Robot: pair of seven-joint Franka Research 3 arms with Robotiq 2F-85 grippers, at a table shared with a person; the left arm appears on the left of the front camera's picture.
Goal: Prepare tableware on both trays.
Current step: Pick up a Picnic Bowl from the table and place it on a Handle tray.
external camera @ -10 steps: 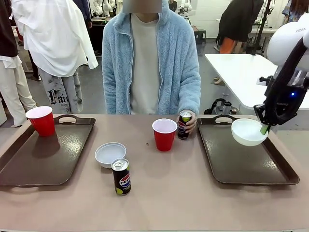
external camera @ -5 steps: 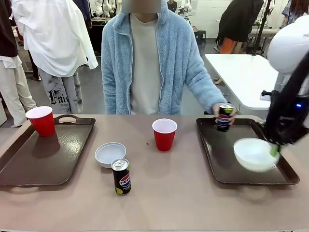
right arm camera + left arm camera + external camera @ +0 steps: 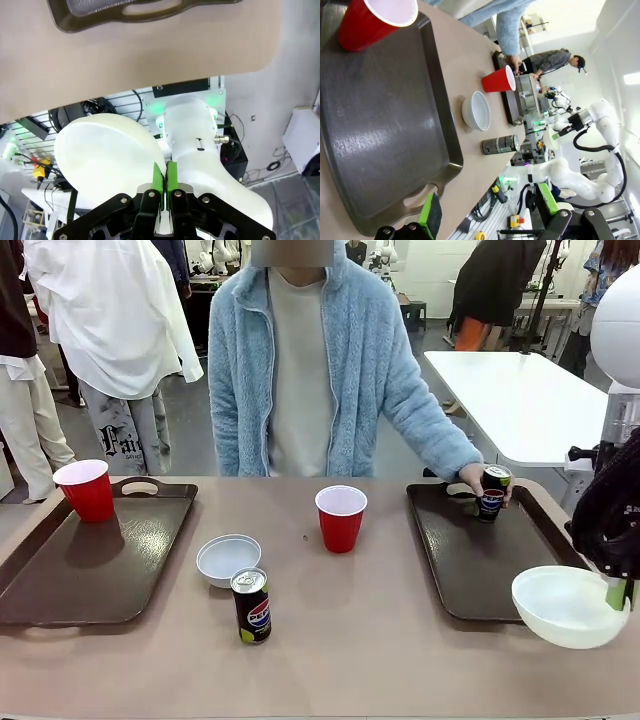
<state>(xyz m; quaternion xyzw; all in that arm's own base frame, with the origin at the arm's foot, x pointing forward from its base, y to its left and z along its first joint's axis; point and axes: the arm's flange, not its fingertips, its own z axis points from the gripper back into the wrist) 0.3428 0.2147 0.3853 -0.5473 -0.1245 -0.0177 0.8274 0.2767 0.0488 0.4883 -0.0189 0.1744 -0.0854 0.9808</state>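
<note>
My right gripper (image 3: pixel 621 592) is shut on the rim of a white bowl (image 3: pixel 568 606), held past the near right corner of the right tray (image 3: pixel 478 565); its green pads (image 3: pixel 158 183) pinch the bowl (image 3: pixel 102 155). A person's hand (image 3: pixel 472 478) holds a Pepsi can (image 3: pixel 492 491) at that tray's far end. A red cup (image 3: pixel 341 518), a second white bowl (image 3: pixel 228 560) and another Pepsi can (image 3: pixel 251 605) stand on the table between the trays. The left tray (image 3: pixel 95 560) carries a red cup (image 3: pixel 88 490). My left gripper (image 3: pixel 487 202) is open beyond the left tray's (image 3: pixel 380 125) near end.
The person in a light blue fleece stands at the far side of the brown table (image 3: pixel 350 650). A white table (image 3: pixel 515 400) and other people are behind. Below the bowl in the right wrist view are the table edge (image 3: pixel 150 60) and my white arm base (image 3: pixel 200 150).
My right gripper has carried the bowl from over the right tray toward me, past its near right corner. The person's hand moved a Pepsi can from mid-table to the right tray's far end.
</note>
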